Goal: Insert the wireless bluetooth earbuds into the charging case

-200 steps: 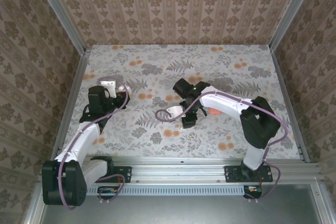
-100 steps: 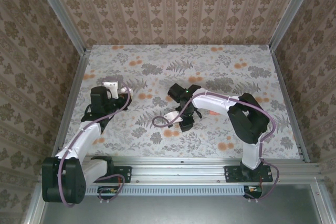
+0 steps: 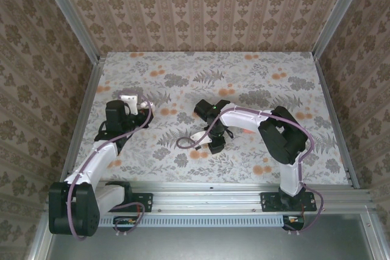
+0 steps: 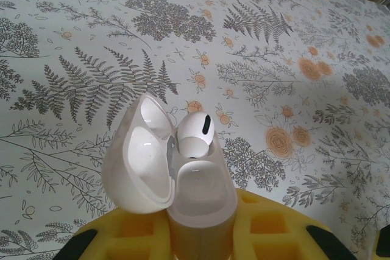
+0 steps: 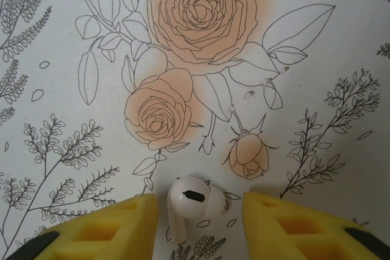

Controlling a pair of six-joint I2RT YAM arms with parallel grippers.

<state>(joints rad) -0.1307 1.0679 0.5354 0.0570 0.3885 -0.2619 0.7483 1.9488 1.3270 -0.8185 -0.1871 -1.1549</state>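
Above the floral cloth surface point(image 3: 256, 71), the left gripper point(image 4: 201, 242), toward nine o'clock, clamps an open white pill-shaped charging case point(image 4: 198, 193), one white plastic earbud point(image 4: 195, 135) seated inside. Near centre, the right gripper point(image 5: 200, 202), parted, straddles a second white earbud point(image 5: 192, 199), seemingly untouched.

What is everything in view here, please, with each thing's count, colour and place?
charging case: one, white, lid open, held in the left gripper
seated earbud: one, white, in the open case
loose earbud: one, white, on the tablecloth, straddled by the right gripper
coral-orange item: one, partly hidden beneath the right arm
tablecloth: one, pale with grey ferns and orange flowers, over the table
wall panels: three, brown patterned, around the table
left gripper: one, yellow fingers, shut on the charging case
right gripper: one, yellow fingers, open either side of the loose earbud
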